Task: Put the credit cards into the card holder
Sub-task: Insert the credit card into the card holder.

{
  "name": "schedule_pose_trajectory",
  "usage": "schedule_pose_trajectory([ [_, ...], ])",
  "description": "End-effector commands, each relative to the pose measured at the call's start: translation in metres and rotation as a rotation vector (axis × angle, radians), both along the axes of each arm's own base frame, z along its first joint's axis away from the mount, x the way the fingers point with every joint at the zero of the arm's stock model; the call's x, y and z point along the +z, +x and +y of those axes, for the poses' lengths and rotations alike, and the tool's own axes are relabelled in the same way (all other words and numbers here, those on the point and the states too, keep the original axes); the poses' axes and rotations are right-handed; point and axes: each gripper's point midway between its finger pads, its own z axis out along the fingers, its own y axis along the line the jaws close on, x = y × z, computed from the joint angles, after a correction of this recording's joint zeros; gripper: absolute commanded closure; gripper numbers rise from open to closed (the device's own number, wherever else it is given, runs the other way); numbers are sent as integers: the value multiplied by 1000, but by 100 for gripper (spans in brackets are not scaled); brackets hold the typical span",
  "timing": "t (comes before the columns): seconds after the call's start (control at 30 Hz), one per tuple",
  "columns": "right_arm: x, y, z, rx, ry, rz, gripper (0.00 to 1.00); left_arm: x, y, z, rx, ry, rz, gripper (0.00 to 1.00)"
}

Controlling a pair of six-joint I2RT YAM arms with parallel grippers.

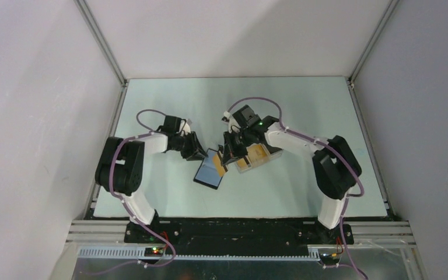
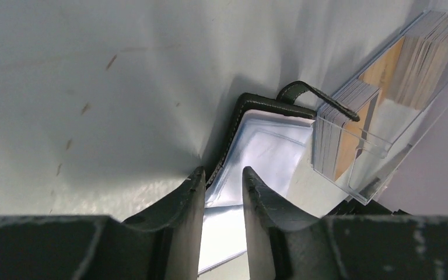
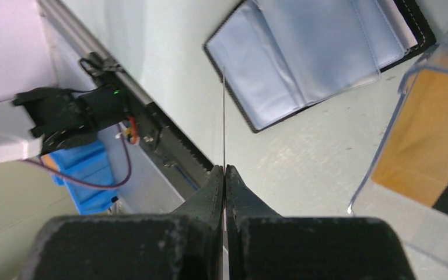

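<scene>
- Top view: black folding leather card holder (image 1: 209, 172) lies open at the centre of the worktop (image 1: 169, 105). A clear plastic tray (image 1: 277, 154) of orange-yellow striped cards (image 1: 256, 153) sits just beside it, at its 2 o'clock.
- Left wrist: left pincer (image 2: 221, 195) narrowly spread astride the holder's soft edge; bite unconfirmed.
- Right wrist: right pincer (image 3: 225, 175) pressed together on one thin card (image 3: 224, 116), seen edge-on, with the holder at 1 o'clock. Judged light, stiff and slick; a short-end hold suits it. Tray wall crowds 3 o'clock.
</scene>
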Motion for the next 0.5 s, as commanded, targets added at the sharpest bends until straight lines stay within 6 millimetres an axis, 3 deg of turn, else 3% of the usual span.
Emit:
schedule_pose_trajectory([
  [0.0, -24, 20, 3, -32, -87, -32, 100, 11, 22, -10, -28, 20, -64, 65],
  [0.1, -36, 30, -1, -55, -156, -51, 100, 36, 34, 3, 16, 83, -153, 54],
  [0.23, -47, 41, -15, -90, -233, -60, 100, 67, 23, 21, 76, 139, -226, 38],
  [0.33, -47, 47, -22, -105, -229, -62, 100, 77, 0, 33, 117, 144, -241, 34],
  [0.47, -45, 55, -36, -119, -202, -87, 100, 71, -38, 27, 118, 64, -184, 37],
])
